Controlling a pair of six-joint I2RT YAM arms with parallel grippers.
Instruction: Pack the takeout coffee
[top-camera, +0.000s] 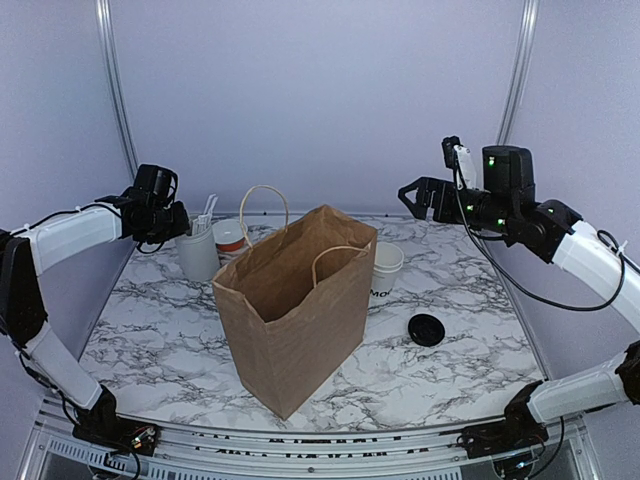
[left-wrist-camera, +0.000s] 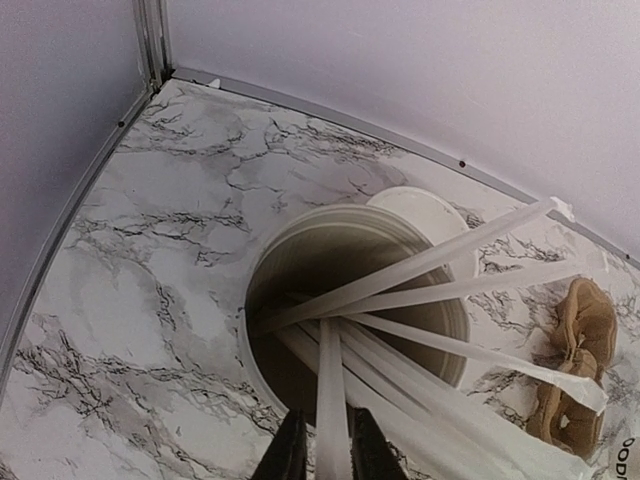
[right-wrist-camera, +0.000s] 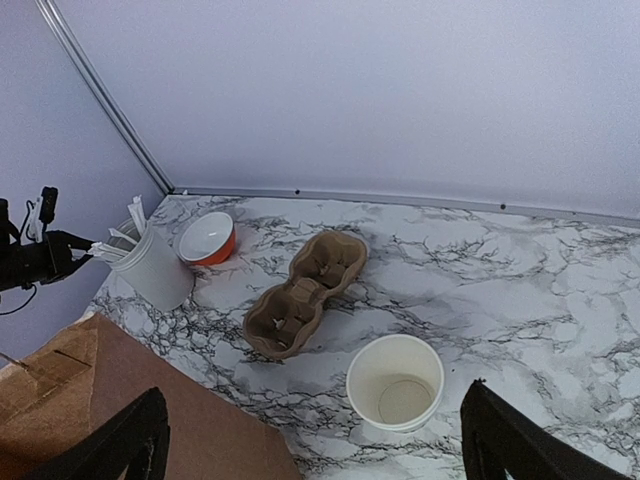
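Risks tipping the tall grey-white round utensil holder (top-camera: 198, 255) at ten o'clock if pulled askew, left gripper (left-wrist-camera: 328, 455) closing on one white wrapped stick (left-wrist-camera: 331, 395), right gripper (right-wrist-camera: 315, 410) wide apart, empty.

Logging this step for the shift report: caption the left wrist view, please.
Left hand above the utensil holder, fingers bracketing one wrapped white stick, marble table below.

Tabletop (top-camera: 450, 350) showed white marble patterning, veined grey-black. Paper bag (top-camera: 300, 320) was plain brown; lid (top-camera: 427, 329) black; paper cup (right-wrist-camera: 395, 382) white. Bowl (right-wrist-camera: 208, 238) was orange outside, white inside. Cup carrier (right-wrist-camera: 305, 293) tan; utensil holder (right-wrist-camera: 155, 268) grey-white; utensil (left-wrist-camera: 332, 400) white.
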